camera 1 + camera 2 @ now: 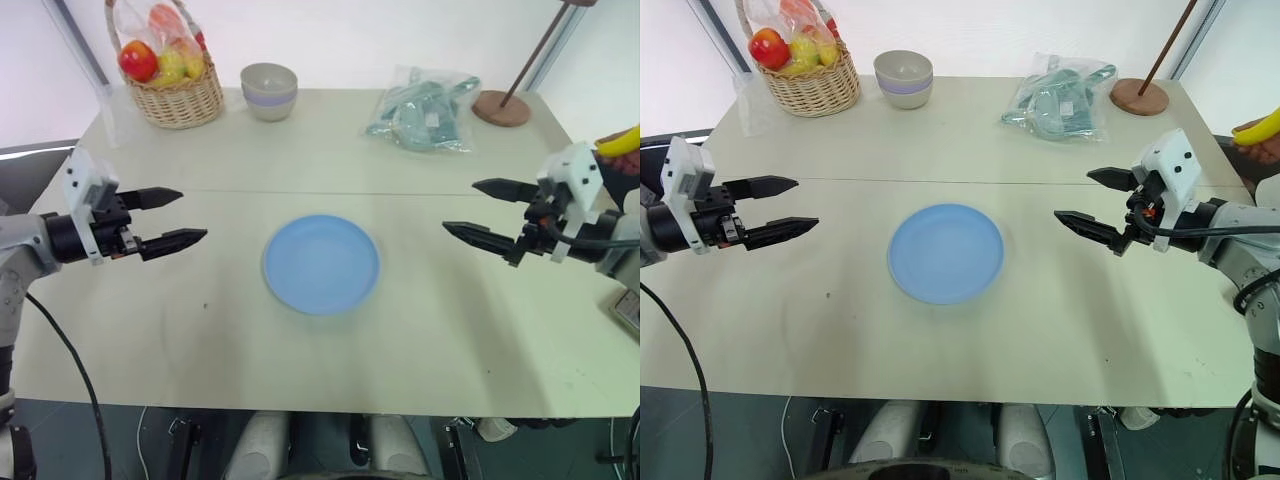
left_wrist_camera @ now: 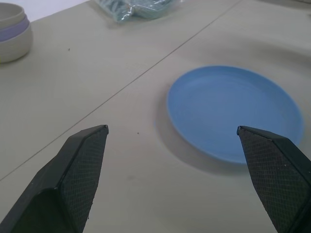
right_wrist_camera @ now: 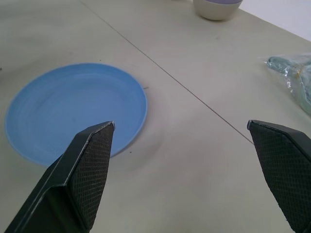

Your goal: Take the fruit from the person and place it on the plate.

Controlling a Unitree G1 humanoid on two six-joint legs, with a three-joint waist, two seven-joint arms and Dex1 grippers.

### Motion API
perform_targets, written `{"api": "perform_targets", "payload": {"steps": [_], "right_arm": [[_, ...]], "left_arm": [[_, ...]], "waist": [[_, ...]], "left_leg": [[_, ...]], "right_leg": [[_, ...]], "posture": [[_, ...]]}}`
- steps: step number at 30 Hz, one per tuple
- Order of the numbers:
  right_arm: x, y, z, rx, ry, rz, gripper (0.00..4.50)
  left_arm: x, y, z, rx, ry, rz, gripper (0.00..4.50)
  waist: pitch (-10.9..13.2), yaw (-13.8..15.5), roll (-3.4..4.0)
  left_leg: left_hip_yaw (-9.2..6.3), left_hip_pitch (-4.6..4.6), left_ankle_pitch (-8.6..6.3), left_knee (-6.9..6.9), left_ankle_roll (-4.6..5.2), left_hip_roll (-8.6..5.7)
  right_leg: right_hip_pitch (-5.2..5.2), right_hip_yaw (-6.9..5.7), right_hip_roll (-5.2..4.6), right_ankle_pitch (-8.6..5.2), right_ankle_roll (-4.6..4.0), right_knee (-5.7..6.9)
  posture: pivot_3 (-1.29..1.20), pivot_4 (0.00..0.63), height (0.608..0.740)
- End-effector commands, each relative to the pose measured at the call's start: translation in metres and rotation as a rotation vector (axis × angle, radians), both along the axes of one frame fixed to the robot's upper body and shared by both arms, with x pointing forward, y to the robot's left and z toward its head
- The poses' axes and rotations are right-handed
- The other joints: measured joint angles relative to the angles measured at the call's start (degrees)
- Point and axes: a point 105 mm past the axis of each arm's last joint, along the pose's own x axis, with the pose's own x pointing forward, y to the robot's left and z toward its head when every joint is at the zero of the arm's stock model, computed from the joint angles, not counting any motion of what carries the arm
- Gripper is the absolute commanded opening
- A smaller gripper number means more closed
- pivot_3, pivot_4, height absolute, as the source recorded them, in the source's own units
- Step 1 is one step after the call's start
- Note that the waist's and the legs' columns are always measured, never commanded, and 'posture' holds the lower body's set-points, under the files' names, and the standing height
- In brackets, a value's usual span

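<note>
two grippers: both hover above the table (image 1: 200,340), wide open and holding nothing
left gripper (image 1: 172,218): at 9 o'clock from the plate, black fingers spread, pointing in toward the centre
right gripper (image 1: 484,210): at 3 o'clock from the plate, fingers spread as wide, pointing in toward the centre
plate (image 1: 321,264): light blue, bare, flat at the table's middle, between the two grippers
banana (image 1: 620,140): a yellow curved end shows at the far right edge, at about 2 o'clock from the plate, with the person's hand (image 1: 1268,152) just under it
key relation: the banana lies behind and outboard of the right gripper, at its wrist side, well apart from the left gripper; the right arm is plainly the nearer
long axis: too little of the banana shows to tell how it lies
next move, as i judge it: the right gripper must turn away from the plate and out toward the right edge to meet the fruit
step in hand: waiting for the handover; nothing taken yet
bystanders: fruit basket (image 1: 180,95) at 11 o'clock, bowl (image 1: 269,90) at 12
</note>
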Motion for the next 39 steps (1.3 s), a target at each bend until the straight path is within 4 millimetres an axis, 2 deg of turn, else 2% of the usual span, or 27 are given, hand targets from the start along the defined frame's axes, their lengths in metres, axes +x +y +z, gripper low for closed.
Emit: {"api": "perform_targets", "payload": {"steps": [1,39], "right_arm": [[-0.0044,-0.0016,0.0165,-0.005,-0.058,0.004,4.50],[-0.0099,-0.0076,0.0119,-0.006,-0.049,-0.028,4.50]], "left_arm": [[-0.0047,-0.0019,0.0159,-0.001,-0.059,-0.021,4.44],[0.0011,-0.0083,0.0131,-0.009,-0.072,-0.048,4.44]], "waist": [[0.00,0.00,0.00],[0.00,0.00,0.00]], "left_leg": [[0.00,0.00,0.00,0.00,0.00,0.00],[0.02,-0.01,0.00,0.00,0.00,0.00]], "right_leg": [[0.00,0.00,0.00,0.00,0.00,0.00],[0.00,0.00,0.00,0.00,0.00,-0.02]], "posture": [[0.00,0.150,0.740],[0.00,0.150,0.740]]}}
